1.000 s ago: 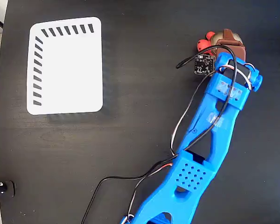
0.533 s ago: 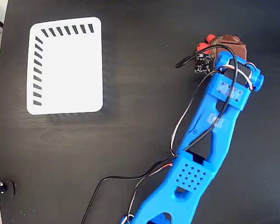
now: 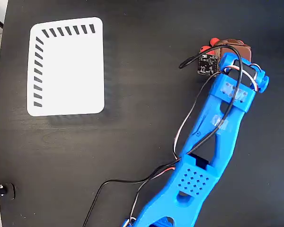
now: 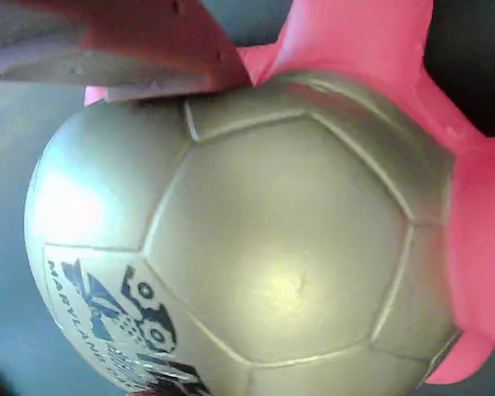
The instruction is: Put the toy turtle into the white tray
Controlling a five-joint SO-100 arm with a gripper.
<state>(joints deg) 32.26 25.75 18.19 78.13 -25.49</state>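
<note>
- Black tabletop (image 3: 132, 118); blue arm (image 3: 213, 137) reaches in from the lower edge toward the upper right.
- Gripper (image 3: 229, 49): directly over the turtle (image 4: 256, 239); one finger (image 4: 132, 41) against the shell; whether it is pinching cannot be told.
- White tray (image 3: 66, 66): upper left, well apart; the carry runs leftward.

Toy turtle (image 3: 217, 44) sits right under my fingers at upper right of the fixed view, mostly hidden by them; only red-orange bits and some brown show. In the wrist view the toy turtle (image 4: 256, 239) fills nearly everything: domed grey-gold shell w/ panel seams, dark printed marks at lower left, red-orange limbs top and right. White tray (image 3: 66, 67) lies flat on the dark surface, well apart from my fingers, far left; rounded corners, dark slanted slots along top and left edges.
</note>
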